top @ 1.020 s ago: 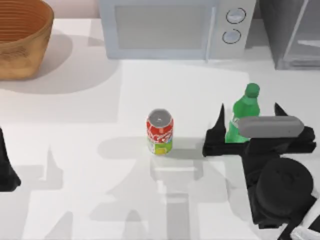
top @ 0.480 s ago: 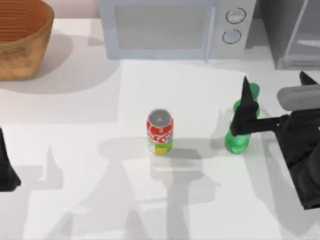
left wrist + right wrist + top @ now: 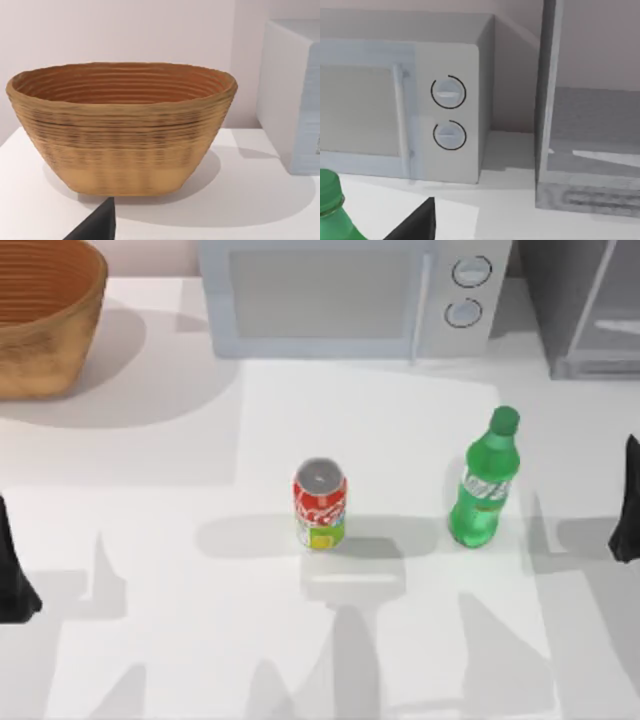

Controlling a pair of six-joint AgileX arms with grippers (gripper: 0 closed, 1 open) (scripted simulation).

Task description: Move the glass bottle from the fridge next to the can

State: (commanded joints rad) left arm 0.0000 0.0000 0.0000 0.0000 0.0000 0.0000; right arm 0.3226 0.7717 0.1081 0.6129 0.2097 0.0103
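Bottle (image 3: 483, 485) stands upright on the table (image 3: 150, 540), out of the fridge (image 3: 585, 305) and to the right of the can (image 3: 320, 503), with a clear gap between them. Nothing holds it. Its green cap also peeks into the right wrist view (image 3: 330, 197).

The right gripper (image 3: 627, 505) is at the table's right edge, clear of the bottle; only a dark sliver of it shows, so I cannot tell how far its fingers are spread, but they hold nothing. The left gripper (image 3: 12, 570) sits parked at the left edge, and its fingers I cannot read either. Its wrist camera looks at the basket (image 3: 120, 125) in the far left corner.

The microwave (image 3: 350, 295) sits along the back edge, the fridge in the back right corner.

To my eye the placing is done and the step in hand is the retreat. Doing it well means drawing the right arm back toward the right edge without swinging across the bottle, since a tall, narrow bottle would tip from a light knock. If the gap to the can is judged too wide, a fresh grasp low on the body and a short slide left would be steadier than a grip near the cap.
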